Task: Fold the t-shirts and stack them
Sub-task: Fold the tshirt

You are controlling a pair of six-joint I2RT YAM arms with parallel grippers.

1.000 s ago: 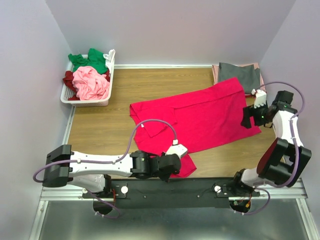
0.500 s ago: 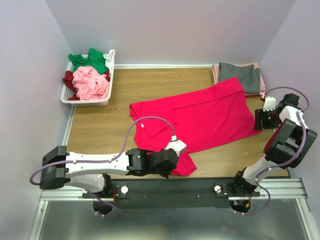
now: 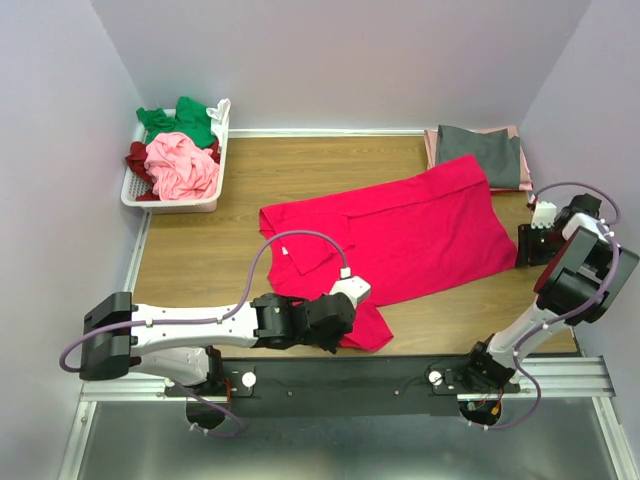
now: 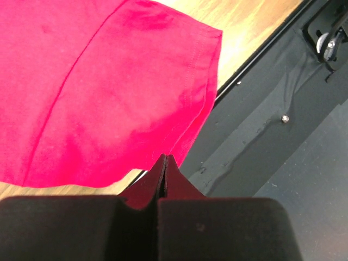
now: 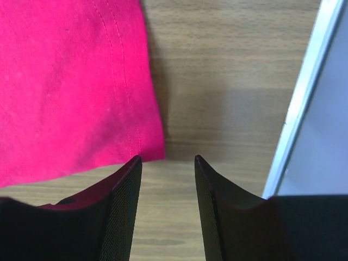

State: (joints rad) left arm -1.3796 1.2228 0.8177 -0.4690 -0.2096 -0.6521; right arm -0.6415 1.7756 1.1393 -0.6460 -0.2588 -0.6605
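1. Left gripper (image 4: 165, 159): its jaws are pressed together into a thin line, and the hem of a short sleeve runs right into the tips, so it looks clamped on the crimson-pink t-shirt (image 3: 410, 235).
2. That sleeve lies at the near edge of the tabletop (image 3: 300, 165), partly over the black base rail (image 4: 261, 136).
3. Right gripper (image 5: 167, 159): its jaws stand apart with bare wood between them and nothing held. It sits low over the tabletop just beside the shirt's right hem corner, close to the right wall.
4. The crimson-pink t-shirt is spread flat across the middle of the tabletop, angled from near left to far right, with one sleeve folded in over its left part.
5. At the far right corner a folded grey t-shirt (image 3: 480, 150) rests on a folded dusty pink t-shirt (image 3: 432, 145); the crimson one's far corner lies just beside them.
6. At the far left a white basket (image 3: 170, 203) holds crumpled tees: a green t-shirt (image 3: 185, 120), a light pink t-shirt (image 3: 182, 165) and a maroon t-shirt (image 3: 137, 160).
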